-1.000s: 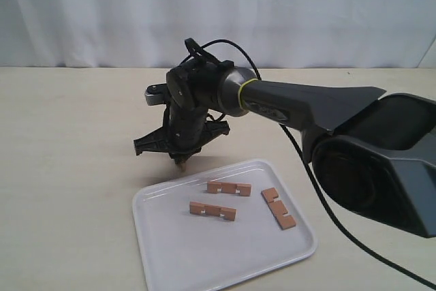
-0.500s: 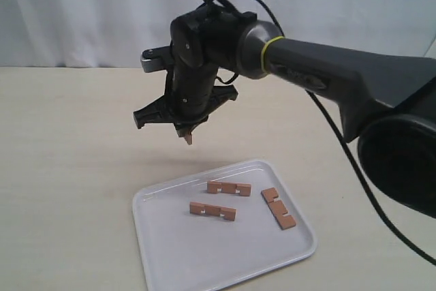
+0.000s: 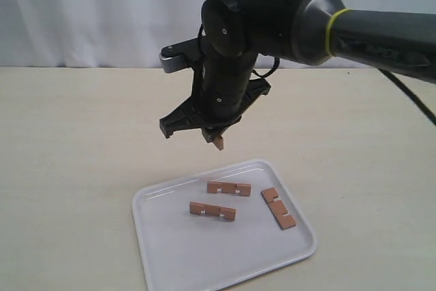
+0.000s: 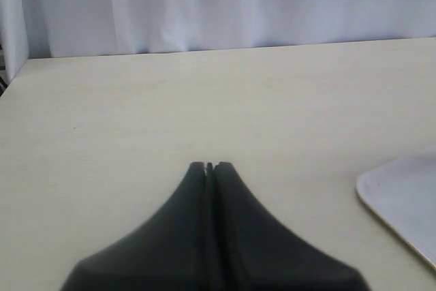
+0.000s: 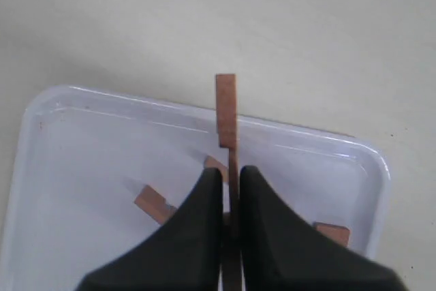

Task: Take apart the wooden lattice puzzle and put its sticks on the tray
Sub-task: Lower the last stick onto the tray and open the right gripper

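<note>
My right gripper [image 3: 216, 138] hangs above the far edge of the white tray [image 3: 163, 240], shut on one light-brown notched stick [image 3: 219, 143] that points down out of the fingers. In the right wrist view that stick [image 5: 226, 107] pokes out past the gripper [image 5: 231, 172] over the tray [image 5: 88, 161]. Three more sticks lie flat on the tray [image 3: 228, 187] [image 3: 212, 210] [image 3: 278, 208]. The assembled lattice puzzle is out of view. My left gripper [image 4: 210, 166] is shut on nothing, high over bare table beside a corner of the tray [image 4: 402, 202]; the exterior view does not show it.
The tray sits near the front of a pale wooden table [image 3: 68, 141], with a white curtain [image 3: 102, 11] behind. The right arm [image 3: 381, 32] and its black cable reach in from the right.
The right gripper has risen and moved right, toward the tray, carrying the stick. The three sticks on the tray have not moved.
</note>
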Robot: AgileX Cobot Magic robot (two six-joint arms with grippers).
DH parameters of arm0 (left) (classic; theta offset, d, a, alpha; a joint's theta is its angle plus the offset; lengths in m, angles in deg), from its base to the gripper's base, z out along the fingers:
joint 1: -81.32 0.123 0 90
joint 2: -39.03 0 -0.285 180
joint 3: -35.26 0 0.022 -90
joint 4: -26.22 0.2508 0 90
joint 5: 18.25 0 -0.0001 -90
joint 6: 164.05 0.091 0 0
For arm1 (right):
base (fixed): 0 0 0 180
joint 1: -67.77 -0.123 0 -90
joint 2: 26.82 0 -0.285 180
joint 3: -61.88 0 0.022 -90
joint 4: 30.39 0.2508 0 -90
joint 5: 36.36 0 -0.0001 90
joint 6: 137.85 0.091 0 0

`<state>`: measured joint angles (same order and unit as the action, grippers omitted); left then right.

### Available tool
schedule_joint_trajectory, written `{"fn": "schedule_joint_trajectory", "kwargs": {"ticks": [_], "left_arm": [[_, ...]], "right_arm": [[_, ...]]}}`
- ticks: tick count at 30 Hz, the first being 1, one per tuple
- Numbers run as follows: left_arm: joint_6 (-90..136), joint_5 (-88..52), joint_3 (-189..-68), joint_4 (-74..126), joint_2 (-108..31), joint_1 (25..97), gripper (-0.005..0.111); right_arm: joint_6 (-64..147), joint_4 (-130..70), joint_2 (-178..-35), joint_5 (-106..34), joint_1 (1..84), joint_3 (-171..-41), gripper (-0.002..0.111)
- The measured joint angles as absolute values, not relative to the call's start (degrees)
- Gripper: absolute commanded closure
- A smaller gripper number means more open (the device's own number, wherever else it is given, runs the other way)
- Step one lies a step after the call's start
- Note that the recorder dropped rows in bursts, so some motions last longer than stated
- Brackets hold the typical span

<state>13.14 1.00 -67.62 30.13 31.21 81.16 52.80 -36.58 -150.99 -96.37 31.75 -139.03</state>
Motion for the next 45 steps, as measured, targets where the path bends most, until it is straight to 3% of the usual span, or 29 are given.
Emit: {"fn": "schedule_joint_trajectory", "kwargs": {"ticks": [8,27,37,45], "left_arm": [[13.14,1.0,-67.62,30.13,31.21,81.16,0.107],[13.14,1.0,-67.62,30.13,31.21,81.16,0.107],[13.14,1.0,-67.62,30.13,31.21,81.16,0.107],[13.14,1.0,-67.62,30.13,31.21,81.16,0.107]], "right_arm": [[52.53,-39.38,-143.65,-89.76,31.75,-128.11,0.104],[52.42,-39.86,-136.4,-87.71,31.75,-116.06,0.104],[52.42,-41.09,-135.88,-88.75,31.75,-109.64,0.104],[57.32,-43.94,-136.75,-81.42,31.75,-104.34,0.104]]}}
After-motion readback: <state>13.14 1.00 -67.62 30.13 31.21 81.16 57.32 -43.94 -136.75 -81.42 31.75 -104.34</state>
